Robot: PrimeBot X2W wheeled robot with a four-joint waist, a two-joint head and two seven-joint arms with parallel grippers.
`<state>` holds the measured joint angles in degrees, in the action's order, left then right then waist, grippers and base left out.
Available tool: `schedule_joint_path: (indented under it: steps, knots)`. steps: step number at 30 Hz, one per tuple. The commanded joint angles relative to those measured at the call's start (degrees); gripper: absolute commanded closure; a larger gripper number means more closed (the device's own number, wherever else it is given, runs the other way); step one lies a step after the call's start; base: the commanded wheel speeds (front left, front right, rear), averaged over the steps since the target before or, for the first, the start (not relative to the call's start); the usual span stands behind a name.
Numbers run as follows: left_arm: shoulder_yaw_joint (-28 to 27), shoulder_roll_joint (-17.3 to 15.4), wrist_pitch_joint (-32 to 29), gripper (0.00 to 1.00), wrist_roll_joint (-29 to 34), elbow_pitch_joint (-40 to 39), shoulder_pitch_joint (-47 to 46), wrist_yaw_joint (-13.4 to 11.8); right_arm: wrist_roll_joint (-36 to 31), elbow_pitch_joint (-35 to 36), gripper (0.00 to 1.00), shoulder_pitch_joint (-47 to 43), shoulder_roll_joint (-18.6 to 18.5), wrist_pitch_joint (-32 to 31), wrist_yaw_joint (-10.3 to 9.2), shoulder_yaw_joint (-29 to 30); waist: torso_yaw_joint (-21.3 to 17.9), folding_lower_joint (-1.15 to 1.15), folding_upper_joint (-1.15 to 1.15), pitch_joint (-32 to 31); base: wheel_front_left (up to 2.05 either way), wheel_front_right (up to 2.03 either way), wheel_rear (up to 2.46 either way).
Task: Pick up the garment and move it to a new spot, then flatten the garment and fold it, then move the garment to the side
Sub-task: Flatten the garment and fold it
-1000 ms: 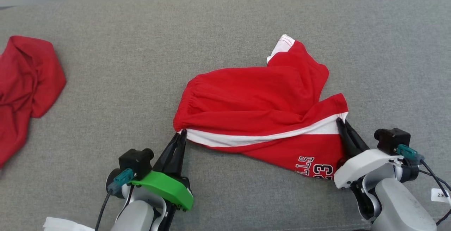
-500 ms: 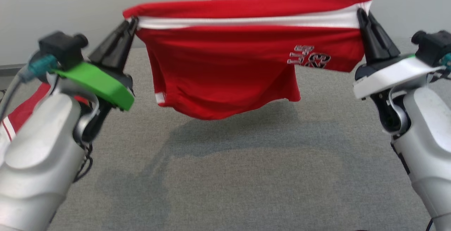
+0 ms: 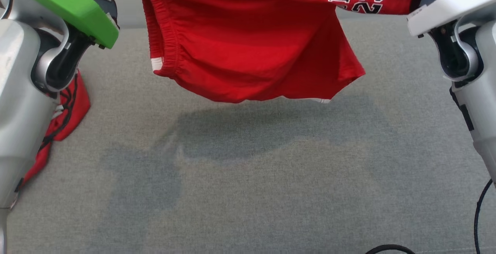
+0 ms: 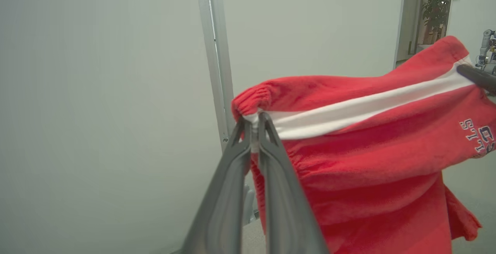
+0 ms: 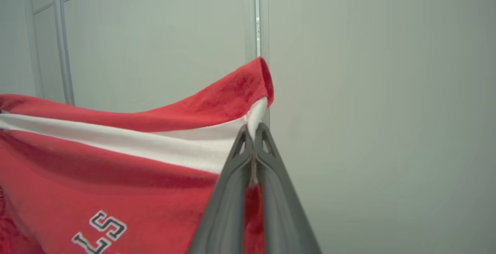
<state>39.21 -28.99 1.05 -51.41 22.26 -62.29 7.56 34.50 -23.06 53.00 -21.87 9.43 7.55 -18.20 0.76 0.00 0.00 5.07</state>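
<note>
So, the pickup part is looking done: the left gripper (image 4: 254, 124) and right gripper (image 5: 254, 130) are each pinching a top corner of the garment (image 3: 252, 45), which is hanging clear above the middle of the grey cushion (image 3: 248, 192). Laying down, flattening, folding and shifting aside are waiting.

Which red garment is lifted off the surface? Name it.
The striped red shorts, pinched at two corners by the left gripper and right gripper; the other red garment lies on the grey surface.

garment (image 3: 248, 45): red shorts, white stripe, "23" print | hanging stretched, off the grey surface
</note>
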Motion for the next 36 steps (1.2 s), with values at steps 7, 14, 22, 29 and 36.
schedule_joint_path:
  steps: [7,14,22,29,36]
  knots:
    - [1.38,2.77,3.78,1.0,2.69,7.93,-10.49,-0.19,-2.75,-5.48,1.0,13.0,1.64,-2.31,-0.11,-2.3,-0.03,0.0,0.0,23.38,0.0,0.0,0.0]
    - [-3.04,6.93,13.83,1.0,9.39,16.01,-26.94,-0.53,-10.03,-14.83,1.0,31.34,3.72,4.86,-0.11,2.71,0.54,0.0,0.0,29.53,0.0,0.0,0.0]
    - [-10.96,11.26,14.07,1.0,8.79,14.61,-17.95,-0.11,-11.75,-17.07,1.0,27.64,5.78,5.74,-0.11,3.32,1.06,0.0,0.0,30.04,0.0,0.0,0.0]
    - [-8.73,13.2,14.1,1.0,0.03,14.86,5.37,-0.07,-1.95,-19.19,1.0,9.23,4.03,5.8,-0.12,-4.36,1.1,0.0,0.0,27.91,0.0,0.0,0.0]
    - [-4.36,13.86,14.02,1.0,-5.59,13.5,23.39,-0.07,6.94,-15.12,1.0,-7.54,1.25,5.8,-0.12,-7.55,1.35,0.0,0.0,20.93,0.0,0.0,0.0]
